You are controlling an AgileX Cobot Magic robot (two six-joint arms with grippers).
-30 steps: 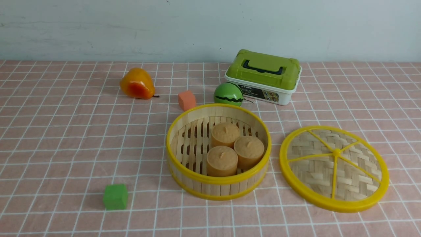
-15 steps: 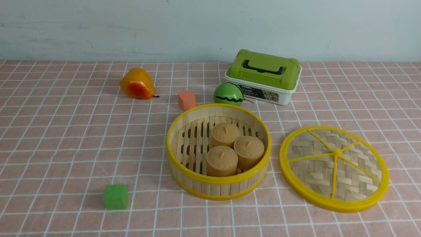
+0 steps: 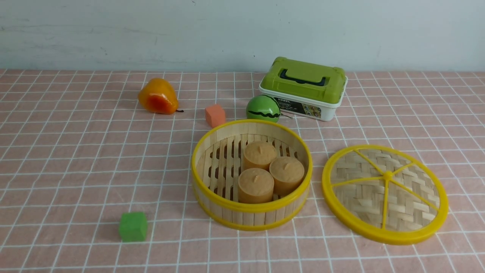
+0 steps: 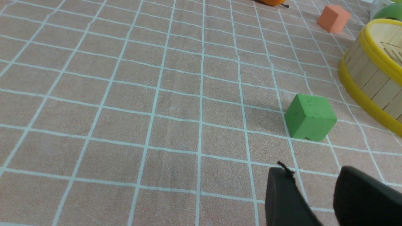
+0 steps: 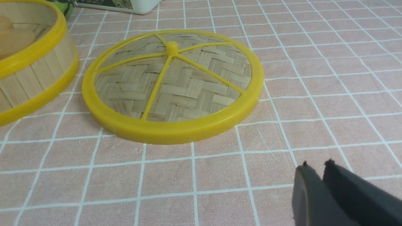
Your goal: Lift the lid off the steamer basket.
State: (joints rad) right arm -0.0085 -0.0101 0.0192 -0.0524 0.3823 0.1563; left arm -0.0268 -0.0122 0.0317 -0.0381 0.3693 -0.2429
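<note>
The steamer basket [image 3: 250, 218] stands uncovered at the table's middle, with three tan round cakes [image 3: 271, 170] on its slatted floor. The lid [image 3: 384, 193] lies flat on the cloth just right of it, apart from the basket. Neither gripper shows in the front view. In the right wrist view my right gripper [image 5: 317, 163] hovers over the cloth short of the lid [image 5: 172, 84], its fingers almost together with nothing between them. In the left wrist view my left gripper [image 4: 312, 171] stands open and empty, left of the basket [image 4: 370, 78].
A green cube [image 3: 132, 226] sits front left, close ahead of my left gripper. Behind the basket are an orange cube [image 3: 215, 115], a watermelon-striped ball [image 3: 263, 108], a white box with a green top [image 3: 304, 88] and an orange-yellow fruit [image 3: 157, 96].
</note>
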